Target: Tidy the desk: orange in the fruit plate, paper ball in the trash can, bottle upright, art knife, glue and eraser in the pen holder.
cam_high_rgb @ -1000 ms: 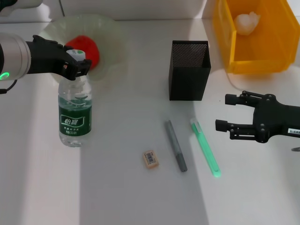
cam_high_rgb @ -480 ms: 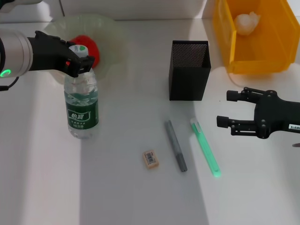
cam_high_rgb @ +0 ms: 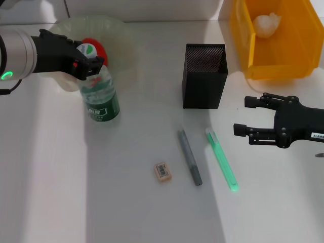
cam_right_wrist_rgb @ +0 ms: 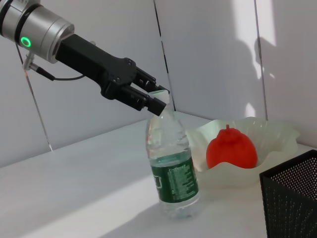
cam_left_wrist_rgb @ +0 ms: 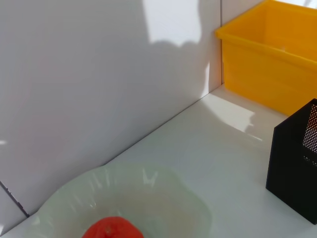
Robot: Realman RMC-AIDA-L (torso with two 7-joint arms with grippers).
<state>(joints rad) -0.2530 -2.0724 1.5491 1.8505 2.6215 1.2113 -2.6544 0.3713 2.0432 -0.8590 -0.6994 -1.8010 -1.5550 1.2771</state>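
Fingers of the left gripper point(cam_high_rgb: 87, 62) pinch the white-and-green cap of the bottle point(cam_high_rgb: 101, 96), which stands on its base on the worktop point(cam_high_rgb: 126, 202), leaning slightly, just in front of the fruit plate point(cam_high_rgb: 121, 35). The right wrist view shows the same grasp from the side, the black fingers point(cam_right_wrist_rgb: 143, 96) closed at the bottle's top. The orange point(cam_high_rgb: 98, 48) sits in the pale-green plate, partly hidden behind the gripper and the cap. The black mesh pen holder point(cam_high_rgb: 204, 76) stands upright near the middle of the worktop, with the yellow trash can point(cam_high_rgb: 253, 50) behind it to the right; the paper ball point(cam_high_rgb: 267, 23) lies inside the can. In front of the holder lie a grey pen-like tool point(cam_high_rgb: 190, 158) and a green one point(cam_high_rgb: 221, 159), side by side but apart, and the eraser point(cam_high_rgb: 162, 170) rests to the left of the grey one. The right gripper point(cam_high_rgb: 248, 117) hovers to the right of the green tool, its fingers spread and holding nothing.
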